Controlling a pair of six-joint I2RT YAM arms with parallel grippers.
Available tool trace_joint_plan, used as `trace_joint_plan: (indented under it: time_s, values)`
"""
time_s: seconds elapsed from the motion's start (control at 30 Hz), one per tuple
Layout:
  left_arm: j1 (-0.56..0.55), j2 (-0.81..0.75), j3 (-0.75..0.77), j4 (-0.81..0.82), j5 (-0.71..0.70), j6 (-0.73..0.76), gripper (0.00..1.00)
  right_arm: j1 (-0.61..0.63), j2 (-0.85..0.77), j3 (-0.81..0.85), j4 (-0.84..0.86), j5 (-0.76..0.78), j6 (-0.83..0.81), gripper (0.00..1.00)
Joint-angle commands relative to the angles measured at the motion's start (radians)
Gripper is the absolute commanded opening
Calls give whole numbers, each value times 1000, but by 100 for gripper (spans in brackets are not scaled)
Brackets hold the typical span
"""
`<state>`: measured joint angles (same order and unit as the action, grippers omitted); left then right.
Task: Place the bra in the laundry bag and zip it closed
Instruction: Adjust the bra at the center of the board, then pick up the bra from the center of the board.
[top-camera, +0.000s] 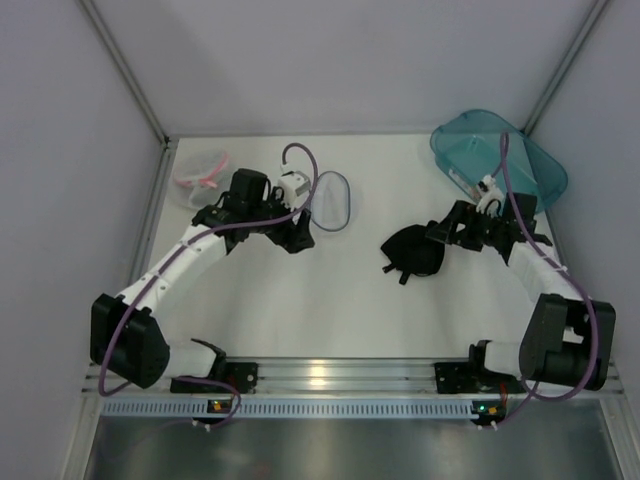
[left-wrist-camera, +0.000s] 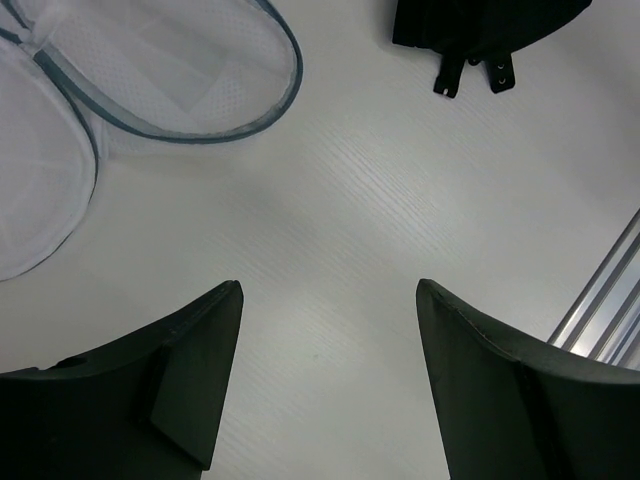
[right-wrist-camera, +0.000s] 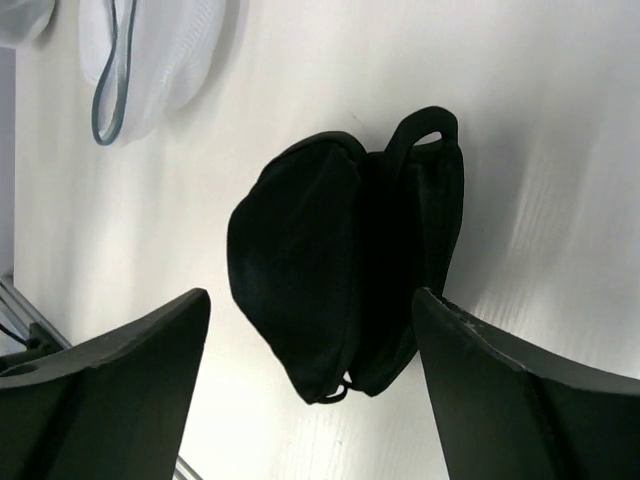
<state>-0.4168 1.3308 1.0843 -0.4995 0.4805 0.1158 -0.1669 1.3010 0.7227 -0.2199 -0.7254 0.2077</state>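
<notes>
- The bra (top-camera: 412, 252) lies folded on the white table (top-camera: 330, 310), one padded cup against the other, with a strap loop sticking out at one end. Nothing grips it.
- The right gripper (right-wrist-camera: 310, 296) hangs directly above the bra, its jaws spread wide with one finger to each side.
- The laundry bag (top-camera: 330, 202) lies flat to the left of the bra, apart from it. Its two mesh halves and grey zip rim show in the left wrist view.
- The left gripper (left-wrist-camera: 330, 300) is left of the bra, just beside the bag, with jaws spread over bare table and holding nothing.
- A teal bin (top-camera: 500, 155) sits behind the bra, to the right.
- A pink-rimmed bag (top-camera: 200, 172) lies far to the left of the bra.
</notes>
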Motion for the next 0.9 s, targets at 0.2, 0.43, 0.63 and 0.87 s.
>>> trace_joint_plan:
  time_s: [0.2, 0.43, 0.63, 0.87]
  values:
    - [-154, 183, 133, 33, -11, 79, 73, -13, 126, 178, -148, -1, -80, 99]
    - [-186, 265, 203, 35, 0, 67, 72, -8, 305, 201, -64, -69, -21, 99]
    - [-192, 252, 135, 35, 0, 56, 70, 21, 323, 162, -4, -95, 10, 100]
    - [-192, 131, -15, 45, 1, 50, 68, 159, 349, 80, 89, -111, 77, 99]
